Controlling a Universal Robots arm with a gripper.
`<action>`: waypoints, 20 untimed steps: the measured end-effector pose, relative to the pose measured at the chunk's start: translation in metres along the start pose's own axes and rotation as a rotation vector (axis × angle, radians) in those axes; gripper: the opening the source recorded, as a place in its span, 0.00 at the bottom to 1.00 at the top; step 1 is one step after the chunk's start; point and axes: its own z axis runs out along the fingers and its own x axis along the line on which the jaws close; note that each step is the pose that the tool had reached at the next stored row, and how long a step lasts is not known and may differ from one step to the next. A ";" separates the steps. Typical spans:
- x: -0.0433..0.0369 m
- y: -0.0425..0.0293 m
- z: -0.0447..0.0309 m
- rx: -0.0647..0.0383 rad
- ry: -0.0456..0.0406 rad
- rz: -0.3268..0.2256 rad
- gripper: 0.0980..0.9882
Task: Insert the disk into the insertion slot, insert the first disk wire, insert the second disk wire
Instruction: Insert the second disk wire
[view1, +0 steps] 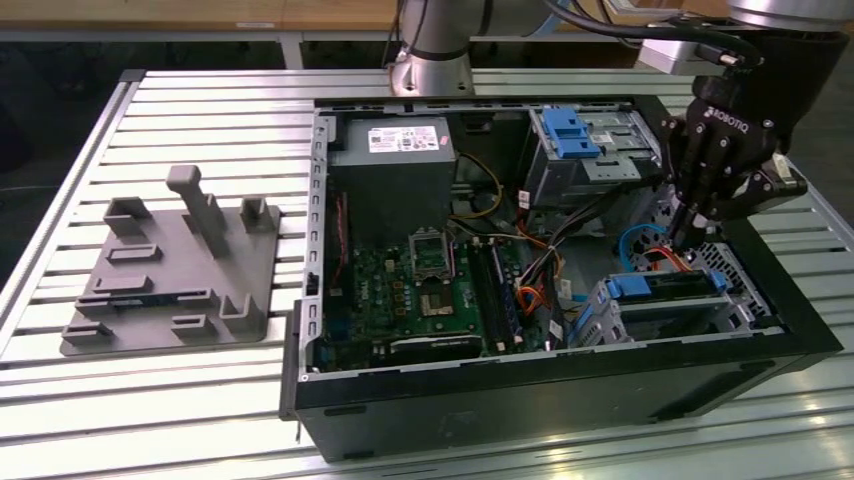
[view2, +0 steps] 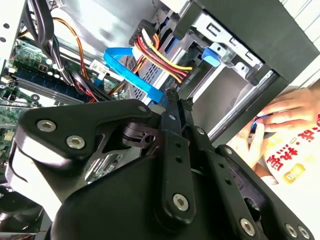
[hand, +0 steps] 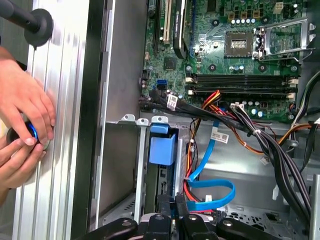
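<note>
In the exterior view, the gripper is reaching down into the open case, its tips right above the slot, where the disk is already sitting with its blue carrier showing; the blue wire is curling just beside. In the second wrist view, the fingers are lying pressed together, beside the blue wire's plug end by the disk. In the first wrist view, the blue wire is looping beside the slot, and a person's hands are resting outside the case.
</note>
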 end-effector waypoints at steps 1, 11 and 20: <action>0.0001 -0.0006 0.0001 -0.001 -0.0002 0.002 0.07; 0.0033 -0.0004 0.0010 -0.013 -0.0167 0.049 0.07; 0.0191 0.0026 0.0061 -0.009 -0.0887 0.048 0.07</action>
